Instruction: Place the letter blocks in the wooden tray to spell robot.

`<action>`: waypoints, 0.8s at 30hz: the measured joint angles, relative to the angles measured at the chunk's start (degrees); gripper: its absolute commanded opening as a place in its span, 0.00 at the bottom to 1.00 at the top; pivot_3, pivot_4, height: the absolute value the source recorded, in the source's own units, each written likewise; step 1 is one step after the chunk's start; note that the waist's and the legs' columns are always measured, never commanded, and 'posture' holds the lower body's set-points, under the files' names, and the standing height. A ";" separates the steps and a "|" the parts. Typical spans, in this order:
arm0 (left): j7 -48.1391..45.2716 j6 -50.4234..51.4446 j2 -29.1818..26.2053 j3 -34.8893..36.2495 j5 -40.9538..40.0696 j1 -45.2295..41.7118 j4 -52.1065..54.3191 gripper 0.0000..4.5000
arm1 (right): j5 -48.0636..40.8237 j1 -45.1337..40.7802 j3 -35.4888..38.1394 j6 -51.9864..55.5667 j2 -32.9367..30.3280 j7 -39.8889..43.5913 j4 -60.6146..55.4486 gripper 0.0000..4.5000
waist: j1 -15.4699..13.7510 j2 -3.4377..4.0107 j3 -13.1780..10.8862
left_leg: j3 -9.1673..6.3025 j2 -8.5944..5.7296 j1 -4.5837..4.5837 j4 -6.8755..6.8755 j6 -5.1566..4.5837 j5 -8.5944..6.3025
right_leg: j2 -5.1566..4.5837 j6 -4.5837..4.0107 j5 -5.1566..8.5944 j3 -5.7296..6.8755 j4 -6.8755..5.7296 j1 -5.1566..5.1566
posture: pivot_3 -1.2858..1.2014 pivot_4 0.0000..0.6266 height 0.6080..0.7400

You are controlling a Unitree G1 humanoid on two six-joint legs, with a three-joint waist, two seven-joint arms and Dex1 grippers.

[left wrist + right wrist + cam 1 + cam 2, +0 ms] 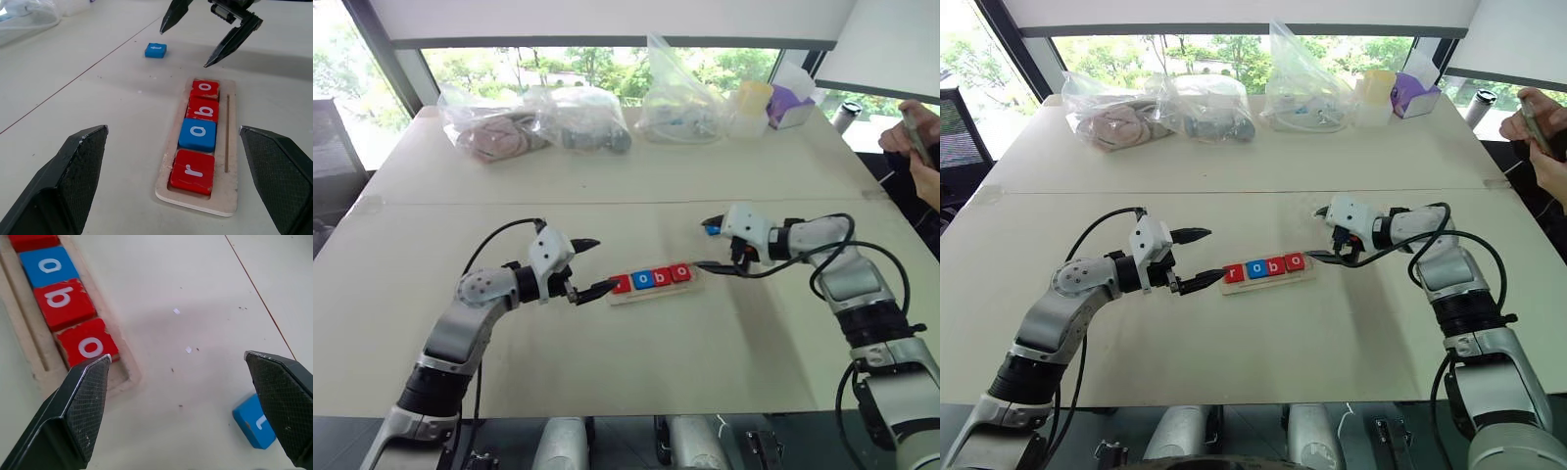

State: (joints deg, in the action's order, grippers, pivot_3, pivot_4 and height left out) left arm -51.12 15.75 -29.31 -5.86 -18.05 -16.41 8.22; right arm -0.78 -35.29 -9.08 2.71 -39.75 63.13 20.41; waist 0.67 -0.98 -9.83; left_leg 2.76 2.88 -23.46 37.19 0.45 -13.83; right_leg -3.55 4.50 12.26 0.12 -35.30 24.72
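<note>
The tray (pixel 654 291) lies left-to-right, right end slightly farther, holding r-o-b-o; both grippers' fingers (pixel 590 266) (pixel 713 243) released, empty.

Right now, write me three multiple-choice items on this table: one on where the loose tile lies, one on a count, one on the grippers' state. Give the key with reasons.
1. Where is the blue t tile?
A. In the wooden tray
B. On the table beyond the tray's end, near the right gripper
C. Between the left gripper's fingers

2. How many letter tiles sit in the wooden tray?
A. Two
B. Five
C. Four

3. How do the left gripper and right gripper stand?
A. Both open, holding nothing
B. Both shut on tiles
C. Left shut, right open

Key: 1 B, the t tile lies flat on the bare table past the tray's end. 2 C, the tray holds r, o, b, o, three red and one blue. 3 A, each wrist view shows fingers spread wide with nothing between them.
</note>
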 measured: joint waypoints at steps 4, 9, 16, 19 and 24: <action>-0.04 0.00 0.00 0.00 0.00 -0.01 0.00 1.00 | 0.65 -0.01 -0.47 -1.69 0.49 -0.22 2.40 1.00 | 0.01 0.00 0.00 | 0.00 0.00 0.00 0.00 0.00 0.00 | 0.00 0.00 0.00 0.00 0.00 0.00 | 0.52 0.24 1.00; -0.07 0.04 -0.01 0.00 0.00 -0.02 0.00 1.00 | 1.03 -0.01 -1.47 -2.43 1.22 -0.18 2.50 1.00 | 0.06 0.00 0.00 | 0.00 0.00 0.00 0.01 0.00 0.00 | 0.00 0.00 0.00 0.00 -0.01 0.00 | 0.52 0.24 1.00; -0.03 0.21 -0.46 0.03 -0.03 0.05 0.95 1.00 | 1.67 0.24 -2.35 -2.67 2.35 0.23 1.96 1.00 | 0.05 0.00 0.00 | 0.00 0.00 0.00 0.01 0.00 0.00 | 0.00 0.00 0.00 -0.01 -0.01 0.00 | 0.52 0.24 1.00; 0.02 0.27 -0.51 0.05 -0.05 0.16 1.00 1.00 | 1.67 1.54 -2.89 -2.52 2.68 0.53 -0.25 1.00 | 0.02 0.00 0.00 | 0.00 0.00 0.00 0.01 0.00 0.00 | 0.00 0.00 0.00 -0.01 -0.01 0.00 | 0.52 0.24 1.00; 0.10 0.34 -0.54 0.04 -0.06 0.20 1.00 1.00 | 1.63 2.89 -3.12 -1.50 3.12 0.74 -3.30 1.00 | 0.01 0.00 0.00 | 0.00 0.00 0.00 0.02 0.00 0.00 | 0.00 0.00 -0.01 -0.01 -0.01 -0.01 | 0.52 0.24 1.00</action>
State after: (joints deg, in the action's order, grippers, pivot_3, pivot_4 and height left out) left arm -51.02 16.10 -29.85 -5.81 -18.10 -16.21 9.22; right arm 0.85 -32.40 -12.19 1.21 -36.63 63.87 17.10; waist 0.68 -0.98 -9.83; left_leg 2.76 2.88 -23.46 37.21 0.45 -13.83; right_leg -3.55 4.51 12.25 0.11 -35.32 24.72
